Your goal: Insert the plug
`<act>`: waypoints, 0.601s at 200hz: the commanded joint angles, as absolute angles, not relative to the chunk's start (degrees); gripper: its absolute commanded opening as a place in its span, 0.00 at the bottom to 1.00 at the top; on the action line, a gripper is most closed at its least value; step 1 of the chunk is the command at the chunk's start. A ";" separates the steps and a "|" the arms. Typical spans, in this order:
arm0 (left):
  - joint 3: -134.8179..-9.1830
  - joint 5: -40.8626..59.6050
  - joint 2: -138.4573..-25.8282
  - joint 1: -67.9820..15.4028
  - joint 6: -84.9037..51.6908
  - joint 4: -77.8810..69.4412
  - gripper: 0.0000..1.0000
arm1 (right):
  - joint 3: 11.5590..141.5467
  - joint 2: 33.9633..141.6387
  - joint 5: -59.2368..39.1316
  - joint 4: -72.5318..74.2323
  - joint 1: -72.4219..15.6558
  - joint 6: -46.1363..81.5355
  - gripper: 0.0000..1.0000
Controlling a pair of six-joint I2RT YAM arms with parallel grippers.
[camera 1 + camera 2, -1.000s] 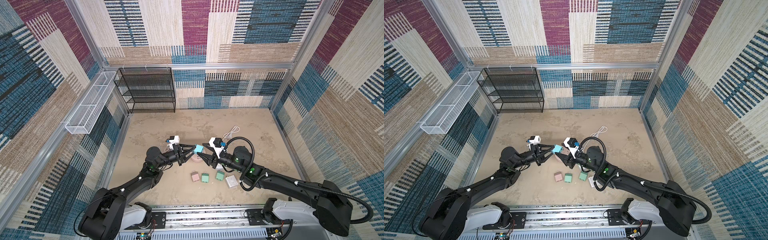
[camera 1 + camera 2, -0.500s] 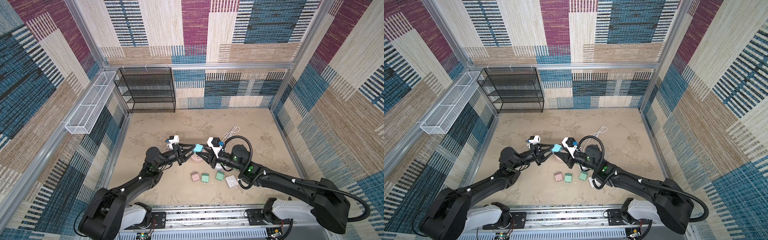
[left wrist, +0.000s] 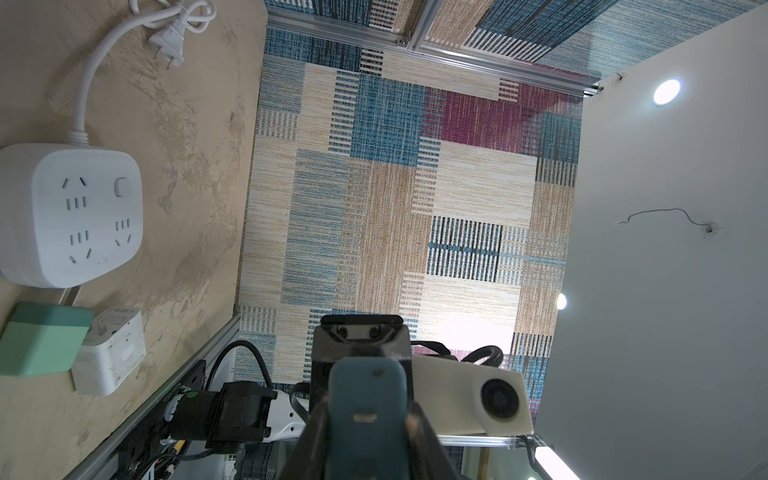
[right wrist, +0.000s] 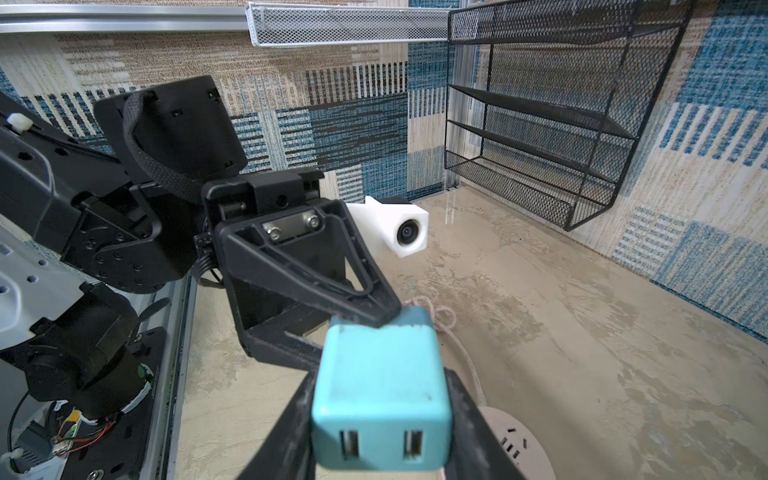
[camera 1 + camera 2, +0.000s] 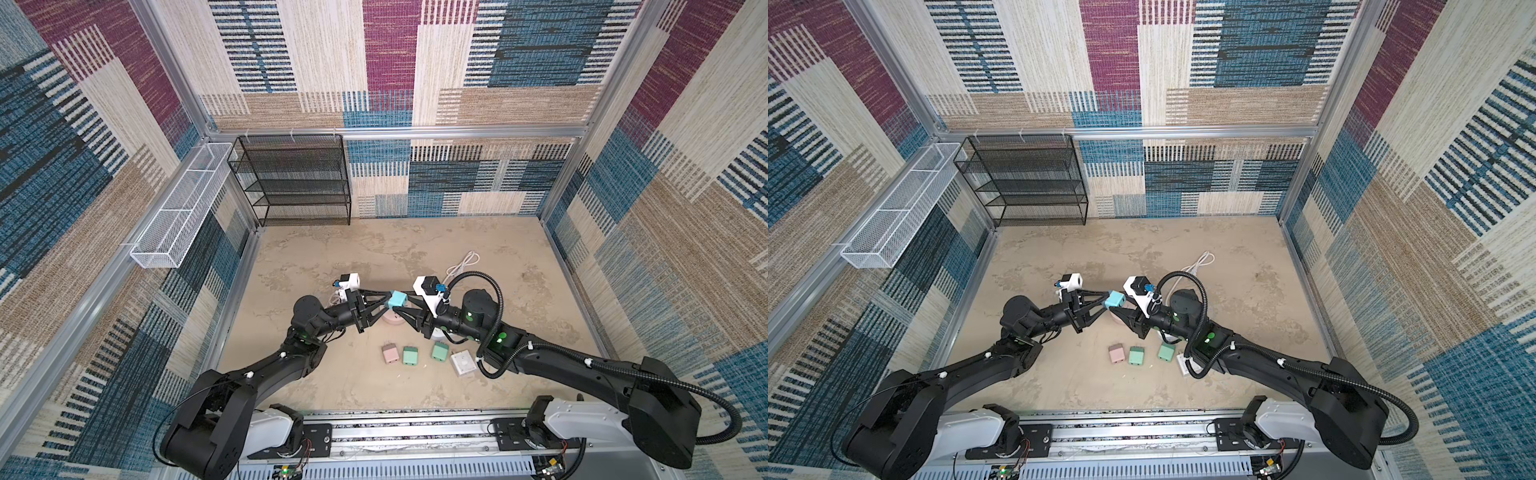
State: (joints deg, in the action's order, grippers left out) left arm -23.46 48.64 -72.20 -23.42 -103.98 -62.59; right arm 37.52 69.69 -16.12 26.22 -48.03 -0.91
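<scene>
Nearest, four adapters (image 5: 409, 356) lie in a row on the table (image 5: 519, 316). Just beyond them the blue plug (image 5: 398, 299) hangs in the air above a round socket (image 4: 519, 444). The left gripper (image 5: 389, 301) pinches it. The right gripper (image 5: 404, 306) has its fingers (image 4: 469, 424) flanking the plug's sides; they press on it. Farther back lies a white cord (image 5: 461, 266), and a black rack (image 5: 299, 178) stands at the wall.

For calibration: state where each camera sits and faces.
Top views: above the arm bases, looking down; both arms show, meeting at the blue plug.
Left wrist: on the left arm, looking along its jaws, shut on the plug, toward the right arm.
Right wrist: on the right arm, looking along jaws flanking the plug, toward the left arm and black shelf.
Shared: all show the plug.
</scene>
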 commanded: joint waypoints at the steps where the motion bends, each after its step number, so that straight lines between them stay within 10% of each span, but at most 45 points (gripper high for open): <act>1: -22.88 49.86 -72.85 -23.47 -102.40 -63.46 0.00 | 38.51 69.40 -18.64 29.37 -48.03 0.54 0.12; 18: -22.67 50.27 -73.43 -23.37 -101.75 -62.76 0.25 | 38.80 69.18 -18.42 28.41 -48.04 0.86 0.00; 36: -23.13 50.75 -73.40 -23.04 -99.53 -59.42 0.99 | 39.02 68.84 -16.89 26.47 -47.99 1.54 0.00; 80: -32.32 49.80 -66.50 -18.98 -76.15 -18.01 1.00 | 42.73 69.06 -8.16 13.38 -47.99 8.19 0.00; 120: -51.62 24.17 -60.11 -18.48 -42.33 29.40 0.99 | 56.12 75.13 -1.83 -8.05 -47.94 17.46 0.00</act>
